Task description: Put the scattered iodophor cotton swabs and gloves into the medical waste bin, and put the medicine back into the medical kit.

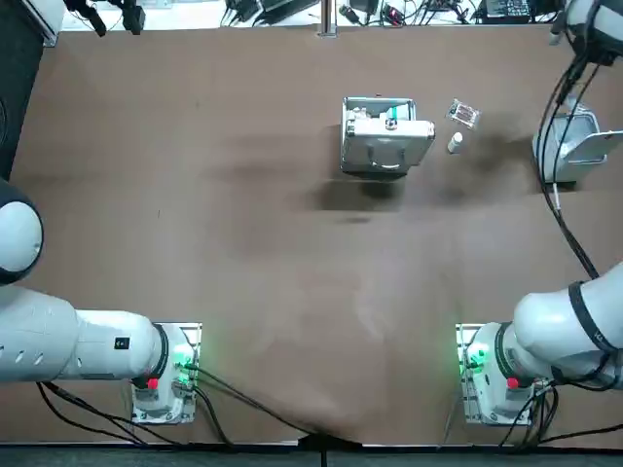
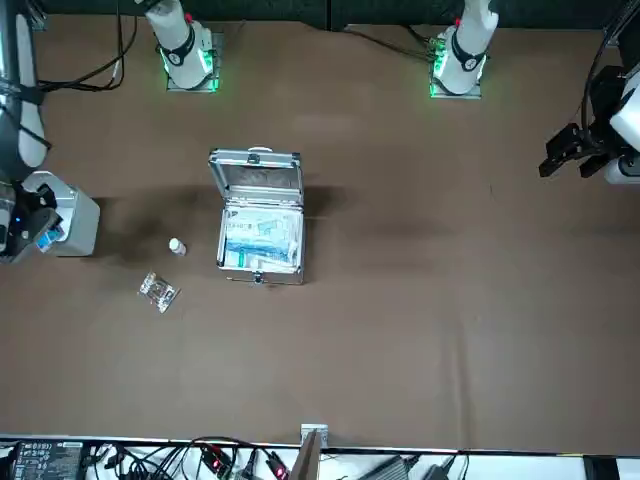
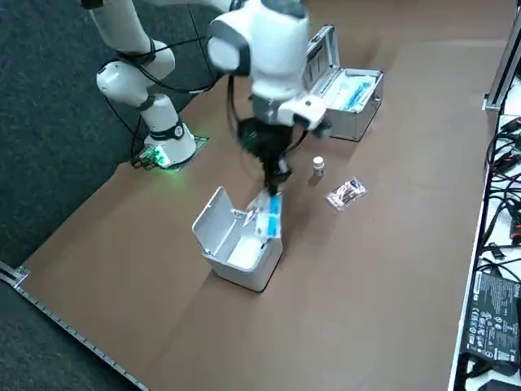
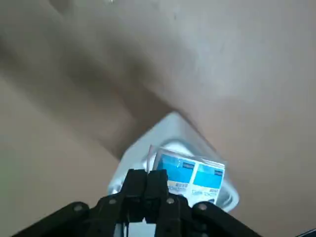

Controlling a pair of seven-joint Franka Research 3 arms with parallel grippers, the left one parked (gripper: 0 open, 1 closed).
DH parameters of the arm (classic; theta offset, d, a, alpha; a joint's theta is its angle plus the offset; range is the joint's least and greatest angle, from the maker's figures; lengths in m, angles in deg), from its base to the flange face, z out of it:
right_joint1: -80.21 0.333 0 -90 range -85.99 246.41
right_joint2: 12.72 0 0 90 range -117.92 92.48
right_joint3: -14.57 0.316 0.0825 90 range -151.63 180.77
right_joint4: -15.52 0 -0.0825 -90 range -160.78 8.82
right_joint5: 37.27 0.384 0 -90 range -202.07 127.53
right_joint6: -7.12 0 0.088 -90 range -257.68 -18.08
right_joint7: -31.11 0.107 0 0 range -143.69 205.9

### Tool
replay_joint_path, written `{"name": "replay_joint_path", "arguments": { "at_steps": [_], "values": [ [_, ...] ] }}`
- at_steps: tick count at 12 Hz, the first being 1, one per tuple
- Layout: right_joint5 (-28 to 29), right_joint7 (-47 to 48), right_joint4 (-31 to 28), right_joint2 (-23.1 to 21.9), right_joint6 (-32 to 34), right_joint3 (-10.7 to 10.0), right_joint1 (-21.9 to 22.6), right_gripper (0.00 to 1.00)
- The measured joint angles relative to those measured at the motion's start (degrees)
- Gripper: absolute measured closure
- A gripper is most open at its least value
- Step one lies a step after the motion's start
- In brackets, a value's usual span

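Note:
My right gripper (image 3: 276, 181) hangs over the open grey waste bin (image 3: 238, 244) at the table's right side, shut on a blue-and-white packet (image 3: 271, 217) that dangles to the bin's rim. The wrist view shows the fingers (image 4: 158, 180) closed on that packet (image 4: 195, 180), with the bin (image 4: 173, 128) beneath it. A small white medicine bottle (image 1: 455, 143) and a clear packet (image 1: 464, 113) lie on the table between the bin (image 1: 563, 146) and the open metal medical kit (image 1: 384, 136). The kit (image 2: 260, 220) has its lid up and blue-and-white boxes inside.
The bin's lid (image 3: 210, 218) stands open towards the robot. Cables and electronics (image 3: 492, 309) line the table's far edge. The brown tabletop (image 1: 195, 214) stretches to the left of the kit.

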Motion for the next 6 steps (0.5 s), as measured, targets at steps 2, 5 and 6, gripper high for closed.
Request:
{"name": "replay_joint_path", "arguments": {
  "at_steps": [2, 5, 6],
  "values": [
    [0.1, -2.2, -0.1, 0.8, 0.8, -0.1, -3.2, 0.99],
    [0.4, -3.0, -0.2, 2.1, 1.4, 0.2, -4.7, 0.81],
    [0.4, -3.0, -0.2, 2.4, 1.4, 0.5, -4.6, 0.70]
  ]
}}
